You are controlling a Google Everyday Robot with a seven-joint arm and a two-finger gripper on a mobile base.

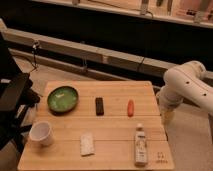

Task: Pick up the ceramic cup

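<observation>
I saw the tool [167,116] hung beside the right edge of the light wooden slatted worktop [114,126], prob. parked clear of the items, couldn't tell how open or loaded it was, w/ the white ceramic cup [41,133] upright at front-left, well apart.

Arm [186,82] bent, right of frame; tool [167,116] pointing down.

surface [115,126]: light wood, plank lines
ceramic cup [41,133]: white
bowl [63,98]: green
small bar [99,105]: black
stick [130,107]: orange-red
bottle [141,146]: pale
packet [87,144]: whitish
arm [187,84]: white
pincer [166,118]: pale, just off the surface's right edge
</observation>
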